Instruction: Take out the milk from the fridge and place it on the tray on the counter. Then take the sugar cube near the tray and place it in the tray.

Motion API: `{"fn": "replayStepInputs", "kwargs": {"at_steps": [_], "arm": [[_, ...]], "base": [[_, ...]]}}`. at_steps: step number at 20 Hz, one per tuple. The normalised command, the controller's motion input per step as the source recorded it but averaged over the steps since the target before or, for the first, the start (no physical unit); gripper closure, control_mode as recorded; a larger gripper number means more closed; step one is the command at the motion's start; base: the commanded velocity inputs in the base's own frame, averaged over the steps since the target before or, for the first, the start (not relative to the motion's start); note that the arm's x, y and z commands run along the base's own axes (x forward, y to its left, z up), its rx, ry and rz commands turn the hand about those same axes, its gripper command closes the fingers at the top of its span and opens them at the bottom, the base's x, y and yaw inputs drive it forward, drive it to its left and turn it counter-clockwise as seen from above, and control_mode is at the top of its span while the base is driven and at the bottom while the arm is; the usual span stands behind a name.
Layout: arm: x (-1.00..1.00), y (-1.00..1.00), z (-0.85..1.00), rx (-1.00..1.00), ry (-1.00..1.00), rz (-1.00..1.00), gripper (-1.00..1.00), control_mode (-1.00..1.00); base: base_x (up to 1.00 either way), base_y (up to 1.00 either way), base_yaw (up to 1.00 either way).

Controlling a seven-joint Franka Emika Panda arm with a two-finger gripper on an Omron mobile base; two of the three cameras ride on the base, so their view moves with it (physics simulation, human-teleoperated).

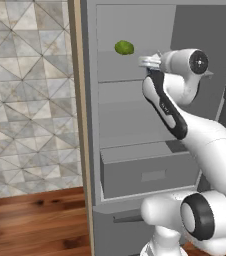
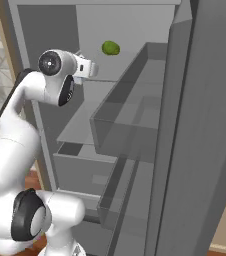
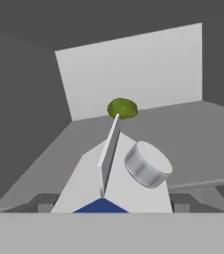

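the fridge (image 1: 135, 165) stood open, and the white arm reached up into it, to the shelf near the top. a round green fruit (image 1: 124, 48) sat at the back of that shelf, close to the back wall. the gripper (image 1: 144, 62) was at the front of the same shelf, in from the right side.

in the hand view the milk (image 3: 115, 186) was right under the camera, very close. its pointed top showed, with a thin ridge running toward the fruit (image 3: 122, 108), a round grey cap on the right slope, and a bit of blue at the bottom. the carton was held in the gripper, in front of the fruit and apart from it.

the fingers were hidden low in that view (the carton covered that spot), so i could not tell how wide the gripper was.

in the right base view the open door (image 2: 205, 130) stood close by, with 2 grey bins on its inner side.
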Motion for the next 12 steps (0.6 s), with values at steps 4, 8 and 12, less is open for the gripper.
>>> {"fn": "replayStepInputs", "kwargs": {"at_steps": [4,8,12], "arm": [[-1.00,0.02,0.45,0.05,0.06,-0.03,1.00,-1.00],[-1.00,0.00,0.49,0.01,0.24,-0.04,1.00,-1.00],[-0.91,0.02,0.12,0.00,0.50,0.00,1.00,-1.00]], "base": [[0.00,0.00,0.00],[0.00,0.00,0.00],[0.00,0.00,0.00]]}}
